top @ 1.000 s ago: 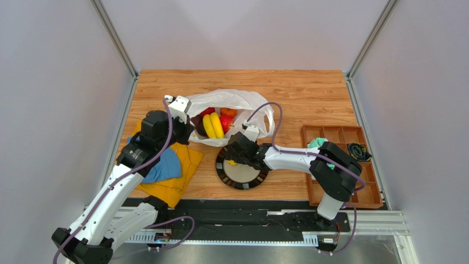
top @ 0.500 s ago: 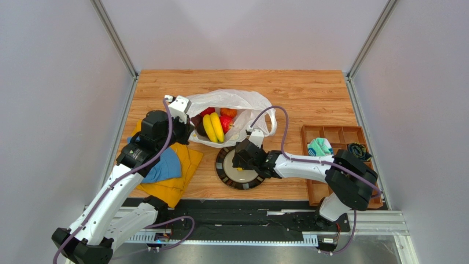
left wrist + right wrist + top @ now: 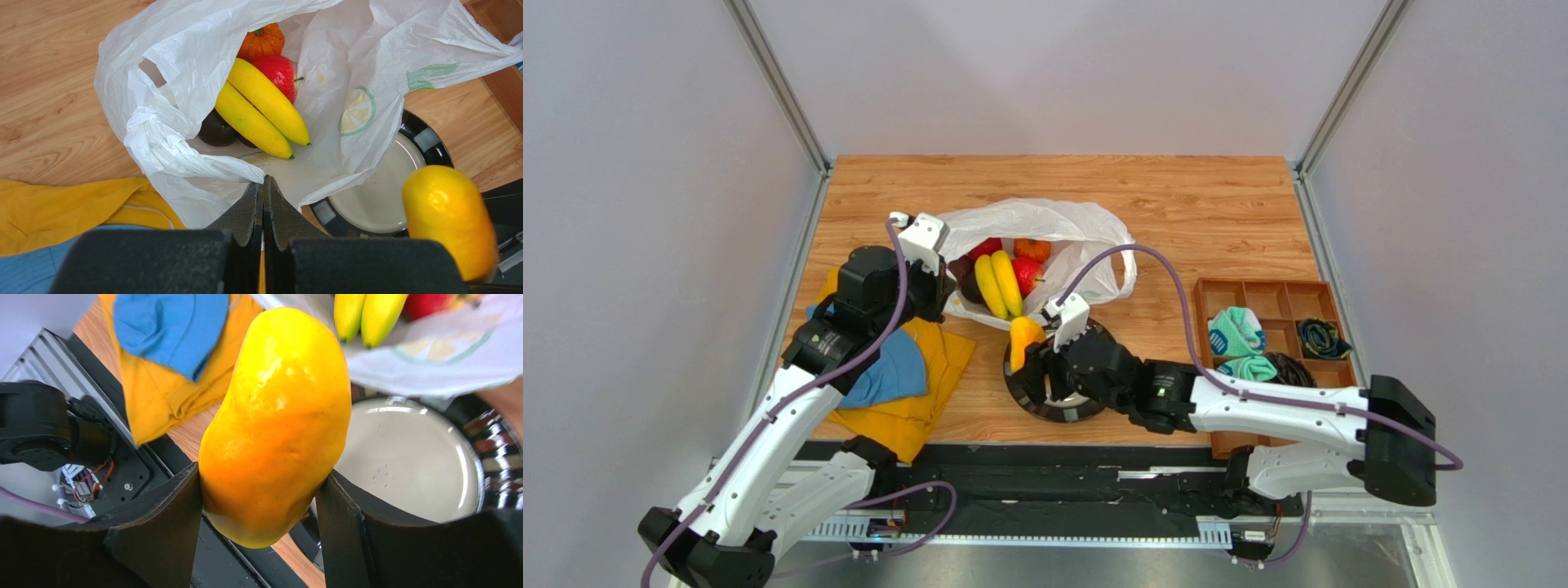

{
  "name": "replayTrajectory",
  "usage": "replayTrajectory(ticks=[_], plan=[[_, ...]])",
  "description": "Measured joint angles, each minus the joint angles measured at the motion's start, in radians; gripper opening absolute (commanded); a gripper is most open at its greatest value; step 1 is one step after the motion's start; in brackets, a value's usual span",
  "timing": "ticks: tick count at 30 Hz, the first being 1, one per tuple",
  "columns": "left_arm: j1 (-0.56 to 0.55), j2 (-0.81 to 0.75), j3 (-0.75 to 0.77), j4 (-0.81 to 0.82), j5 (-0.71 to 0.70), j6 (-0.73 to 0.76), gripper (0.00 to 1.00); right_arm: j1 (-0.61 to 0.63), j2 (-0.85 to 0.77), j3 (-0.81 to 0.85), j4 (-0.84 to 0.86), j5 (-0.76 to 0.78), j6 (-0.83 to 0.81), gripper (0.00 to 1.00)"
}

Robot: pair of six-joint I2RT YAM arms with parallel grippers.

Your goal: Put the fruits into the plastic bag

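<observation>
From above, the plastic bag [image 3: 1044, 226] lies open mid-table, towards the left edge, with bananas [image 3: 998, 282] and other fruits inside. The black plate [image 3: 1070, 414] sits just nearer, touching the bag's near rim. A yellow cloth [image 3: 928, 398] with a blue cloth [image 3: 895, 368] on it lies by the left edge, and a wooden tray [image 3: 1280, 301] by the right edge. Half a second ago the right gripper [image 3: 1027, 352] was low over the plate. Now it holds the mango [image 3: 1024, 337] raised above the plate's left rim, short of the bag, and its arm lies stretched low along the near edge. The left arm reaches up to the bag's left rim.

In the left wrist view, the left gripper [image 3: 263, 195] is pressed together on the bag's near edge. Past that edge lie the bananas, a ribbed orange fruit [image 3: 263, 41], a red fruit [image 3: 280, 71] and a dark fruit [image 3: 216, 130].

In the right wrist view, the fingers [image 3: 166, 523] clamp the mango by its sides, and it hides part of the plate.
</observation>
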Motion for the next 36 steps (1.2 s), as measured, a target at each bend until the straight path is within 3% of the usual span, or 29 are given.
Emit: replayTrajectory(ticks=[6,11,19,36], plan=[[0.0,0.0,0.0,0.0,0.0,0.0,0.0,-0.053,-0.054,0.105,-0.012,-0.033,-0.11,0.26],[0.0,0.0,0.0,0.0,0.0,0.0,0.0,-0.215,-0.02,0.22,-0.041,-0.168,-0.138,0.26],[0.0,0.0,0.0,0.0,0.0,0.0,0.0,-0.361,0.209,0.428,-0.181,-0.351,-0.149,0.25],[0.0,0.0,0.0,0.0,0.0,0.0,0.0,-0.383,0.707,0.845,-0.42,-0.402,-0.158,0.26]])
